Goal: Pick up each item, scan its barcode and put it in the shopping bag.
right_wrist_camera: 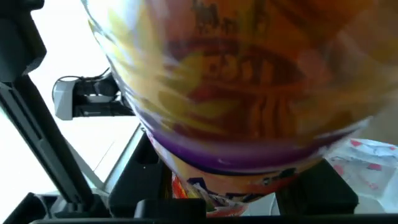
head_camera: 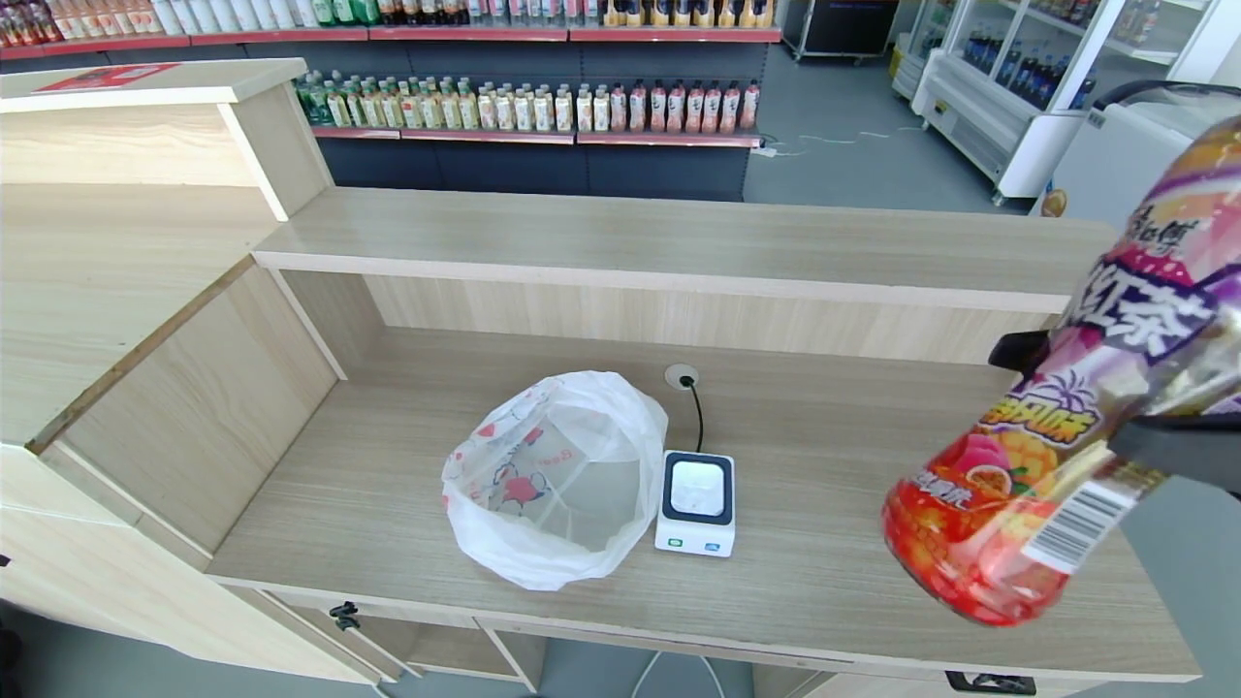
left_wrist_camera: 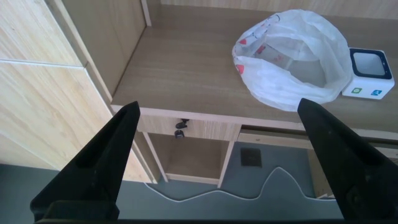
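bottle (head_camera: pixel 979 523): tilted, purple-and-orange fruit label, red base, barcode showing | right gripper (head_camera: pixel 1100 402): clamped on bottle | left gripper (left_wrist_camera: pixel 217 115): spread apart

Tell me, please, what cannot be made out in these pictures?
Cap end of the bottle: cut off by the head view's right edge.
Most of the right gripper: behind the bottle, head view.
Floor of the shopping bag: veiled by folded plastic, head view.
Print on the bottle: blurred, too close, right wrist view.

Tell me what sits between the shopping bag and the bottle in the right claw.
The scanner, beside the bag, then bare counter toward the held bottle, seen in the head view.
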Controlling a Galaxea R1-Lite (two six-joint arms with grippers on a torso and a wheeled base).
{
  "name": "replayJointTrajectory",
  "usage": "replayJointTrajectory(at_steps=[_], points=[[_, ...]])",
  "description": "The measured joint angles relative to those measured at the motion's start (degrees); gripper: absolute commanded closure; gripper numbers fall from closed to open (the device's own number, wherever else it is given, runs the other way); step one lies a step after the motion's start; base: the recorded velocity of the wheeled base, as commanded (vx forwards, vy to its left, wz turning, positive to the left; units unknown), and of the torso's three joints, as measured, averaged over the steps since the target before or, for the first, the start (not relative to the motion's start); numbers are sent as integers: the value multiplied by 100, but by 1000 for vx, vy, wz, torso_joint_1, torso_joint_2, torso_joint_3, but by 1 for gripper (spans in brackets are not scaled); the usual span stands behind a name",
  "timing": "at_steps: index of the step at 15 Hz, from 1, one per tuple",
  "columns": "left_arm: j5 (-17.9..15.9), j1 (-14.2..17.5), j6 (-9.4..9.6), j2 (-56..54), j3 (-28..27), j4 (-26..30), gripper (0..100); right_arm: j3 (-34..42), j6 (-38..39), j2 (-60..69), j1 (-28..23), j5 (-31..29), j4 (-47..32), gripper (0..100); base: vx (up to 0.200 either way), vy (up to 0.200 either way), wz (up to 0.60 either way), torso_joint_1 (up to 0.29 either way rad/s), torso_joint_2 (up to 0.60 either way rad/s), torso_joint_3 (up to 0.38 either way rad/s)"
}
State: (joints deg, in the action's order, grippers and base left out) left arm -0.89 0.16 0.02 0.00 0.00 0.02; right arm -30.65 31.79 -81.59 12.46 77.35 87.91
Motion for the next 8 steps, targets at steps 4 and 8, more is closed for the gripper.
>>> replayJointTrajectory(at_steps=[4, 8], points=[[0, 0, -2, 0, 0, -2, 0, 273, -1730, -545, -1371, -369, -5, 100, 0, 0, 0, 0, 0, 0], [0, 0, -2, 0, 0, 0, 0, 1202, -2610, -708, -1775, -1779, -10, 100, 0, 0, 0, 0, 0, 0]])
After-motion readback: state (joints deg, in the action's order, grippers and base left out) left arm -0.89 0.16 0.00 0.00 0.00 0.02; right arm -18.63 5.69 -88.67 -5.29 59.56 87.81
